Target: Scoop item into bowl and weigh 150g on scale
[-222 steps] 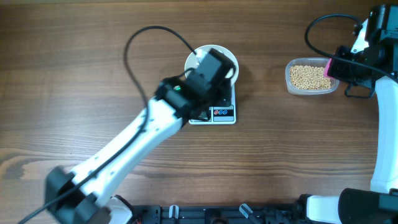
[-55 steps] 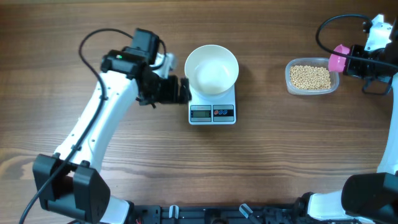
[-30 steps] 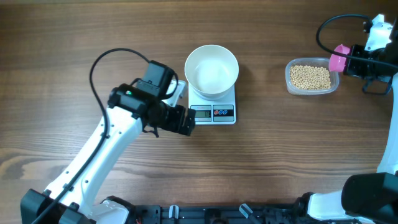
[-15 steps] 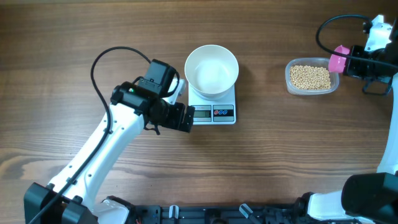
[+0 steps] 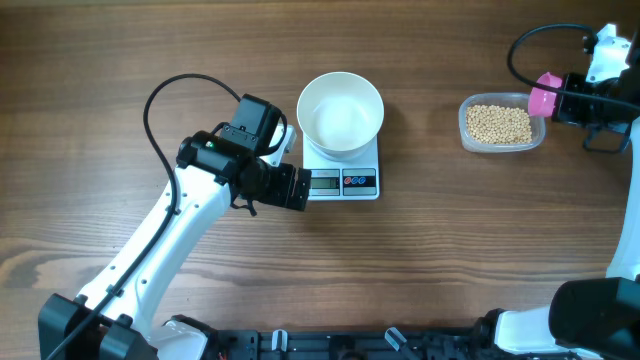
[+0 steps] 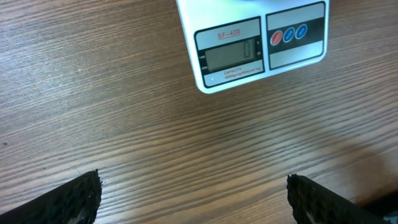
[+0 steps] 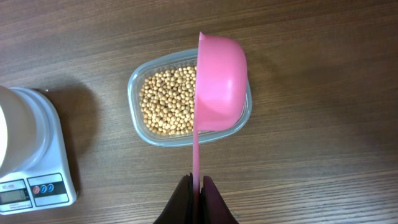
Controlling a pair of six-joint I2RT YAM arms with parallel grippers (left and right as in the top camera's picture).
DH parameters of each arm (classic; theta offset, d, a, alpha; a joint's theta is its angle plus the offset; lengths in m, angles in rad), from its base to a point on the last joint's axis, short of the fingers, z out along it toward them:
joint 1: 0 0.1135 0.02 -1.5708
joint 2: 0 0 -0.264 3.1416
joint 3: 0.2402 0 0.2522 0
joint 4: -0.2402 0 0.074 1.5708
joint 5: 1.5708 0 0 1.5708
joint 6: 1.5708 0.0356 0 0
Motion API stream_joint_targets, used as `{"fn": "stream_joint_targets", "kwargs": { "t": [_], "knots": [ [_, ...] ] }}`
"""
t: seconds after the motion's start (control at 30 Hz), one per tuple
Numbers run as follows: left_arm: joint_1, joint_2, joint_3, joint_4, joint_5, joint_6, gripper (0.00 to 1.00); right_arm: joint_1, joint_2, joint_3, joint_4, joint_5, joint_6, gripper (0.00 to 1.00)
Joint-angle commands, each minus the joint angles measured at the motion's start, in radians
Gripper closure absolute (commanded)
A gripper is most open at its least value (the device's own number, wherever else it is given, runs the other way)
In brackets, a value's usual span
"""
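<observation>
We are looking down on a wooden tabletop (image 5: 450, 260). The scale (image 5: 342, 181) is sitting a little beyond the middle of it, toward the far edge, with its display and buttons facing the near edge. The bowl (image 5: 340, 115) is standing upright on the scale's platform, covering most of it, and it is showing nothing inside but its white bottom.

The left gripper (image 5: 298, 188) is hovering just beside the scale's front left corner. In the left wrist view we are seeing its two dark fingertips (image 6: 78, 198) spread wide apart, with only bare wood between them and the scale's display ahead of them. The figure on the display is too small for us to read with confidence.

The beans (image 5: 500, 124) are lying in a clear plastic tub (image 5: 465, 125) near the right edge of the tabletop, in its far half, well apart from the scale. They are covering the tub's floor in a shallow layer.

The right gripper (image 7: 198, 198) is pinching the thin handle of a pink scoop (image 7: 221, 81), its fingers pressed together on it. The scoop is hanging above the right end of the tub, turned on its side, so that we are seeing the rounded back of its cup. We cannot tell whether anything is in the cup.
</observation>
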Motion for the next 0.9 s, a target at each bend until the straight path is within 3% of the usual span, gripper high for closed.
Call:
{"fn": "stream_joint_targets", "kwargs": {
  "t": [0.0, 0.23, 0.5, 0.77, 0.87],
  "knots": [
    [0.004, 0.006, -0.001, 0.002, -0.017, -0.021, 0.0, 0.003, 0.014, -0.006, -0.002, -0.013, -0.014, 0.96],
    [0.004, 0.007, -0.001, 0.003, -0.017, -0.021, 0.0, 0.003, 0.015, -0.006, -0.005, -0.016, -0.045, 0.96],
    [0.004, 0.007, -0.001, 0.014, -0.015, -0.127, 0.0, 0.003, 0.054, -0.006, -0.002, -0.019, -0.039, 0.96],
    [0.042, 0.007, -0.001, 0.035, 0.158, -0.095, 0.0, 0.003, 0.077, -0.005, -0.002, -0.019, -0.04, 0.96],
    [0.069, 0.006, -0.001, 0.034, 0.161, -0.094, 0.0, 0.003, 0.077, -0.005, -0.001, -0.019, -0.04, 0.96]
  ]
}}
